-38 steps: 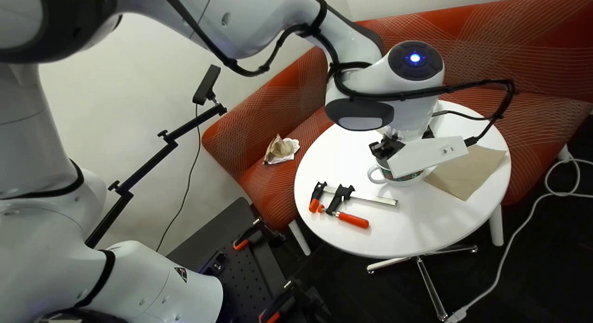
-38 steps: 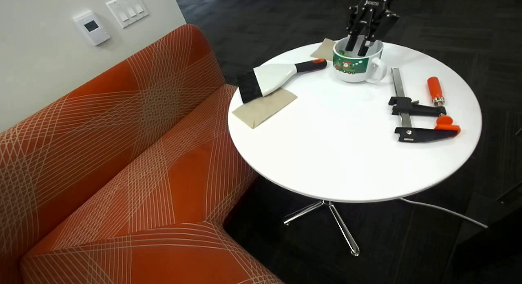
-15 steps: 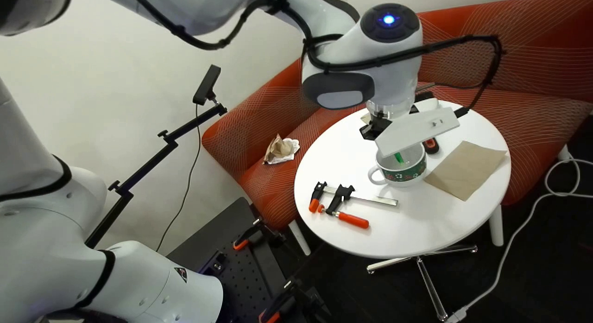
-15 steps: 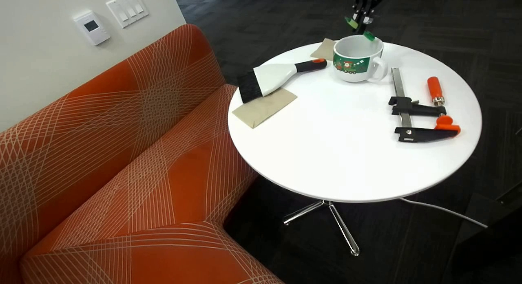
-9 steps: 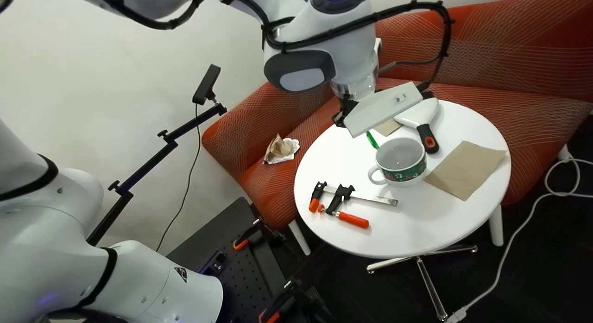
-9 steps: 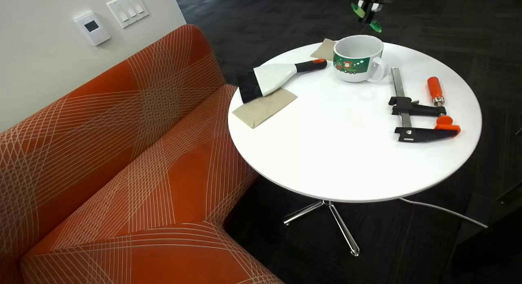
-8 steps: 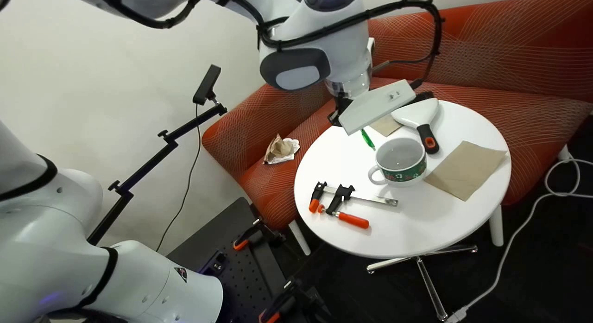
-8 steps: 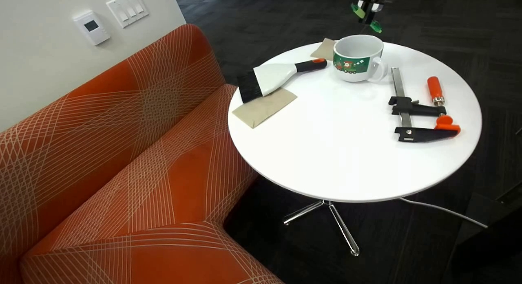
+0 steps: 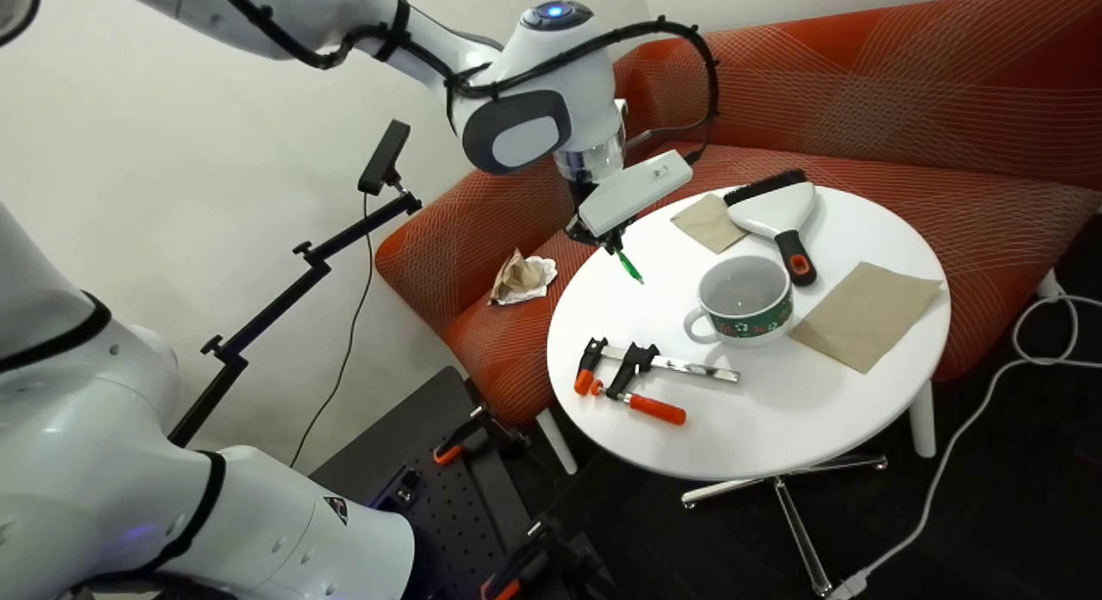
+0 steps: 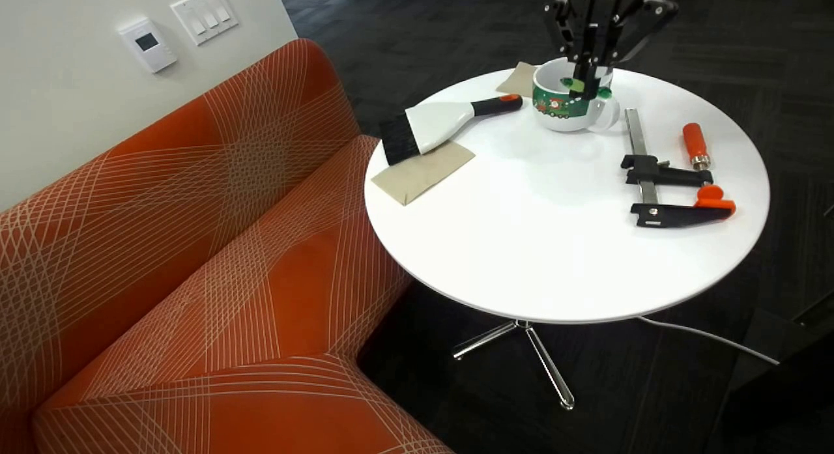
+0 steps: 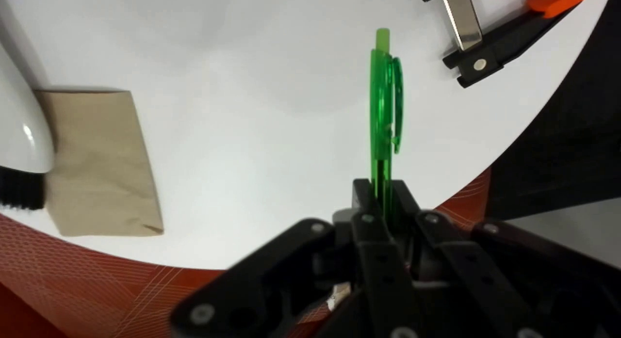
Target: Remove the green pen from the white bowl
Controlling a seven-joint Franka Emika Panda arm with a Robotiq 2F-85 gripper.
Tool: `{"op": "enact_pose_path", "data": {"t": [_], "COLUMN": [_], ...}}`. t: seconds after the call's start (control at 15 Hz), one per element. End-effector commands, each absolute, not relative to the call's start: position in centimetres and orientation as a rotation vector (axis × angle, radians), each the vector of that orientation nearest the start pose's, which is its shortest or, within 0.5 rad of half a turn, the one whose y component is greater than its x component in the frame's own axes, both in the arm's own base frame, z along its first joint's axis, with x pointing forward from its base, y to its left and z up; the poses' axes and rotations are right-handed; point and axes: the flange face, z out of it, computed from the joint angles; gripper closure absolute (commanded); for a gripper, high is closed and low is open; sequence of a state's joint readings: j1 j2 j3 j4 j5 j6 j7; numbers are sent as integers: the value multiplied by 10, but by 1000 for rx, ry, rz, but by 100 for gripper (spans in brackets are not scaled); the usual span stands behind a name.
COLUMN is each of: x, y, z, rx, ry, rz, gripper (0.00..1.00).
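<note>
Pen gripped in the jaws, clear of the bowl

In an exterior view, with the desk as a clock and 12 uppermost, the bowl stands upright near the centre, its handle toward 8. The jaws are clenched on the pen above the desk at 10 o'clock, apart from the bowl; one end of the pen slants out below them toward 5. In the wrist view the pen points to 12, its clip on the 3 o'clock side. The clamp lies at 8, the large paper at 3, the small paper at 11; the brush, near 12, overlaps the small paper's edge. The sofa curves behind the desk, crumpled paper on its seat.
</note>
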State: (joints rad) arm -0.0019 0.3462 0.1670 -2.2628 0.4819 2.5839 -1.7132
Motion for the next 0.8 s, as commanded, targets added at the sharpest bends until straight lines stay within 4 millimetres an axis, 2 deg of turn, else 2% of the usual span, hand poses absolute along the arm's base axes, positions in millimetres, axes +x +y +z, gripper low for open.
{"op": "enact_pose_path", "data": {"t": [0.0,0.4,0.73], "x": [531,536,546], "y": [112,156,173], "z": [185,149,116], "rx": [-2098,-1970,-1950], "ry": [-1973,-2050,-2165], "rz": [-220,-198,-176], "gripper": [97,97,97]}}
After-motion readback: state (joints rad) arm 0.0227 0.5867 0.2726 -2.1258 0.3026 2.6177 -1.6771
